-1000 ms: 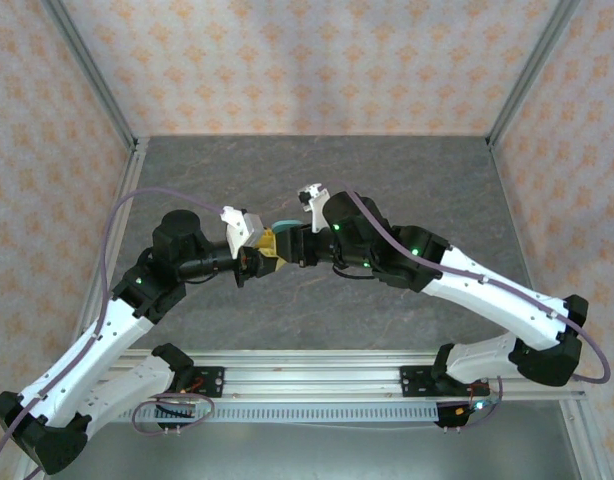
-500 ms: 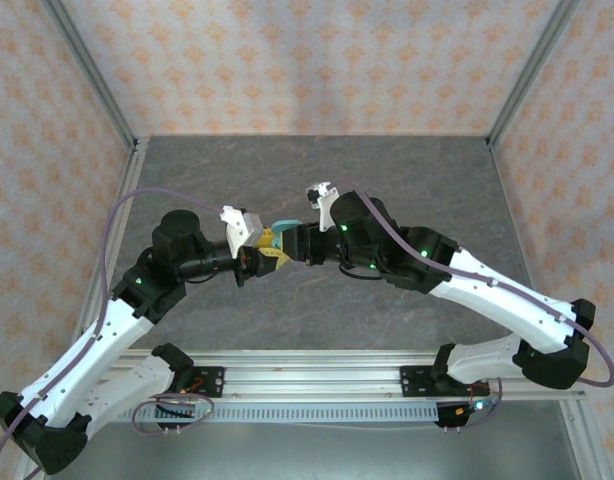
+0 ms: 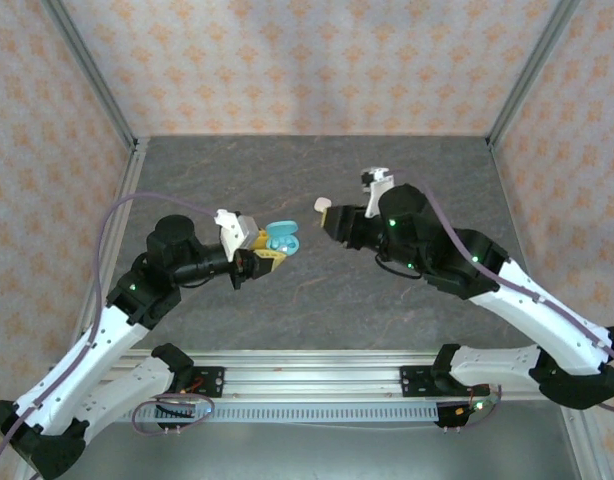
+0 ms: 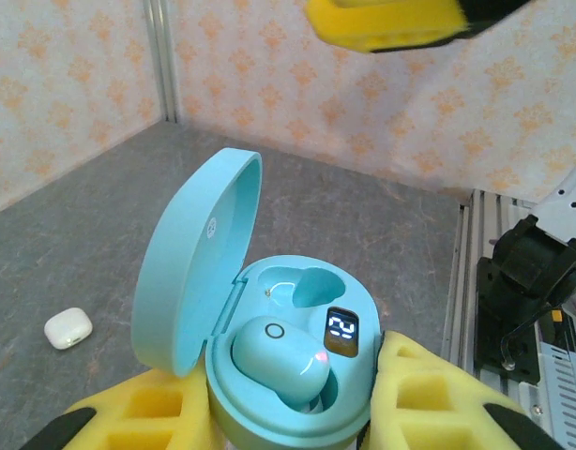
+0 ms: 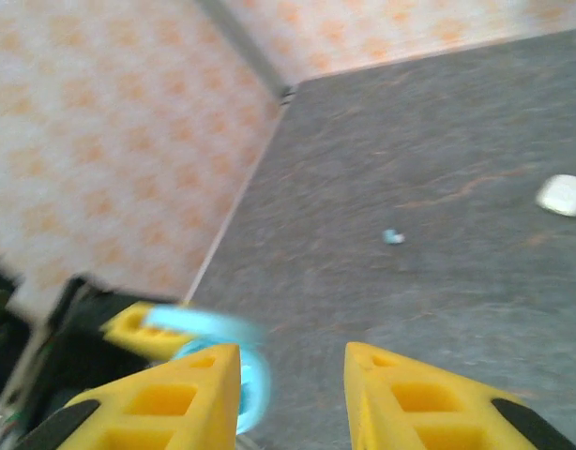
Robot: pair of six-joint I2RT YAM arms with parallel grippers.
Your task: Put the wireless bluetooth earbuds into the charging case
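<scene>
Lid [image 4: 189,272] is up on the charging case [image 4: 269,422] clamped in the left gripper [image 3: 262,250], I'd guess so the empty slot [image 4: 302,284] beside the seated earbud [image 4: 279,361] is reachable; right gripper [image 5: 290,361] is spread with nothing in it, and what looks like a loose teal earbud [image 5: 393,236] lies ahead of it.

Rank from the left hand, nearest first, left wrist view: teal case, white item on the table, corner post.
1. Teal case: gripped in the left hand, lid open.
2. White item: on the table, left.
3. Corner post: far back, upper left.
</scene>
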